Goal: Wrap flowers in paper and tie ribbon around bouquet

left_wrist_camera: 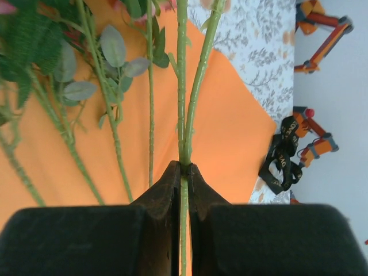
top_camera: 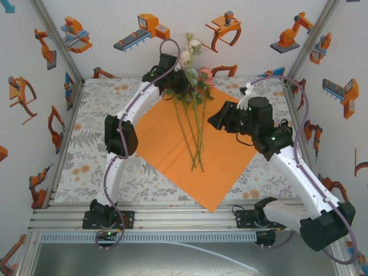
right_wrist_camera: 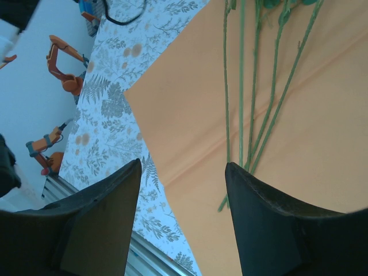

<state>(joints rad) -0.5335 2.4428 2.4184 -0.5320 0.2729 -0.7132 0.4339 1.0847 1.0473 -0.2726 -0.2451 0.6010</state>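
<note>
Floral-print surface [top_camera: 86,155], orange paper [top_camera: 167,144] laid cornerwise on it. Right claw [right_wrist_camera: 184,164] released, jaws wide, hovering over the paper. Stem ends of the flowers [right_wrist_camera: 241,86] lie on the paper just ahead of it. Left claw [left_wrist_camera: 183,167] sits farther back, clenched on one forked green stem. Other stems and leaves spread to its left, blooms beyond it. Ribbon [left_wrist_camera: 282,158] is bunched off to its right, past the paper corner, by the wall.
</note>
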